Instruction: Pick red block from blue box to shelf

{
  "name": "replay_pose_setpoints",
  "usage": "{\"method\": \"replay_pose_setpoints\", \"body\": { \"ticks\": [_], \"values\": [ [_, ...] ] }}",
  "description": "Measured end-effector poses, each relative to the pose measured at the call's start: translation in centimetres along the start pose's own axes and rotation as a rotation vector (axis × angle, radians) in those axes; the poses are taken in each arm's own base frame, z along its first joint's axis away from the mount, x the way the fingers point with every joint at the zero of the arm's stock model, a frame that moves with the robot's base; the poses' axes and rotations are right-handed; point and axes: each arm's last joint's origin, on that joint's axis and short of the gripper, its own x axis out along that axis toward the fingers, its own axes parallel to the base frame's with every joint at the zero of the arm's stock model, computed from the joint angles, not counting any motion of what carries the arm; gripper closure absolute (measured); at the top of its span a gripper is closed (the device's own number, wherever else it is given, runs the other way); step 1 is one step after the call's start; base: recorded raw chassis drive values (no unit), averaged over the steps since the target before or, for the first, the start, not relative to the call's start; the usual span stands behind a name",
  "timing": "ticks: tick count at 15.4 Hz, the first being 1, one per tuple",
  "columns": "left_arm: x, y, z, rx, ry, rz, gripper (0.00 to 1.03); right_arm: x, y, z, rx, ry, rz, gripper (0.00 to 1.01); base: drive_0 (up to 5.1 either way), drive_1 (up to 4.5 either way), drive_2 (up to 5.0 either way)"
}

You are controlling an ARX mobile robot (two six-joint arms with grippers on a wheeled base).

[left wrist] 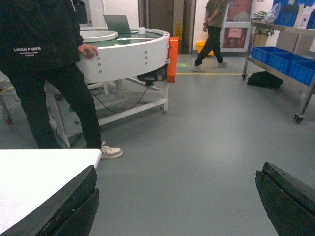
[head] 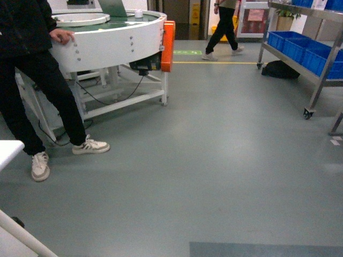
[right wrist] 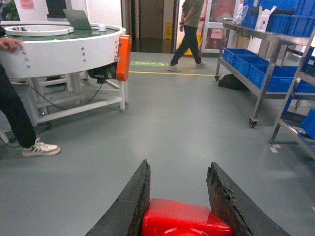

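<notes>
Pinching the red block (right wrist: 184,219) between its two dark fingers (right wrist: 129,206), the right gripper (right wrist: 183,204) is seen in the right wrist view held above the grey floor (right wrist: 172,128); only the glossy upper part of the block is shown at the bottom edge of that view. The left gripper (left wrist: 179,206) is seen spread wide in the left wrist view, with nothing between its fingers, and a white tabletop (left wrist: 39,177) lies just beside its one finger. The shelf (head: 313,48) stands at the right of the head view, well apart from the robot, with blue crates (head: 300,45) on its lower tier; in the right wrist view its steel uprights and wheels are also shown. A round white machine (head: 107,37) with an orange panel (head: 168,45) is placed at the left, and a person in black (head: 32,80) stands against it with a hand on its rim. A second person (head: 224,27) is seen walking in the background. What may be a dark bag (head: 280,69) lies on the floor beside the shelf.
</notes>
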Motion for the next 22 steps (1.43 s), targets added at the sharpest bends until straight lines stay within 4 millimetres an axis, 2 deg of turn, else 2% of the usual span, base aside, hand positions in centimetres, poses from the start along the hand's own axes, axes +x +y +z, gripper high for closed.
{"method": "replay_pose_setpoints", "body": {
  "ticks": [22],
  "values": [
    [0.00,0.01,-0.01,0.000,0.001,0.001,0.05,0.02,0.01,-0.03,0.000,0.002,0.002,0.73,0.0,4.29,-4.3]
  ]
}}
